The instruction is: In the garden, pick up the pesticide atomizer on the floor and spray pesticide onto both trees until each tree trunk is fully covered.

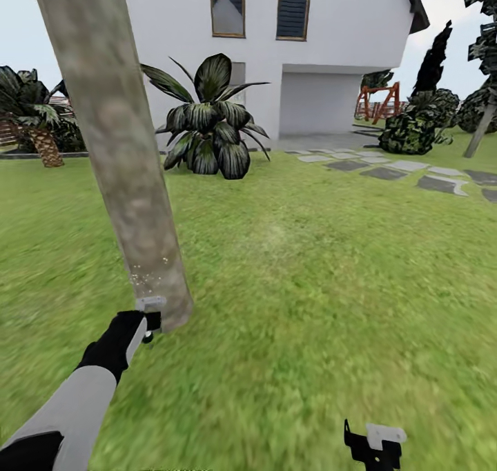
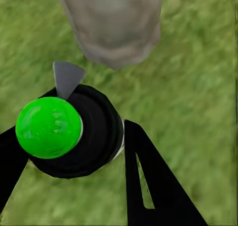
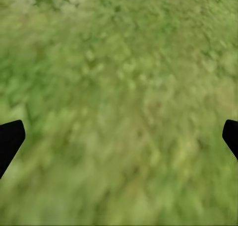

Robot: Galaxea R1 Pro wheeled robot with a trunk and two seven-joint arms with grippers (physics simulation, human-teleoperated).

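Note:
A thick mottled grey-tan tree trunk [image 1: 117,154] rises at a slant from the grass on the left. My left gripper [image 1: 152,319] is at its base, shut on the pesticide atomizer [image 2: 94,136]. The atomizer has a black body, a round bright-green top [image 2: 48,127] and a grey nozzle [image 2: 66,78] that points at the trunk [image 2: 116,27]. A few white specks of pesticide [image 1: 143,274] hang by the lower trunk just above the gripper. My right gripper [image 1: 376,447] hangs low at the bottom right, open over bare grass [image 3: 119,87], its black fingertips [image 3: 10,141] wide apart.
Lawn [image 1: 310,285] stretches ahead and to the right. A dark broad-leaf shrub [image 1: 207,123] and a white house [image 1: 331,57] stand behind. Grey stepping stones [image 1: 414,174] lie at far right by bushes and a thin leaning grey trunk [image 1: 480,133]. A short palm [image 1: 41,140] is far left.

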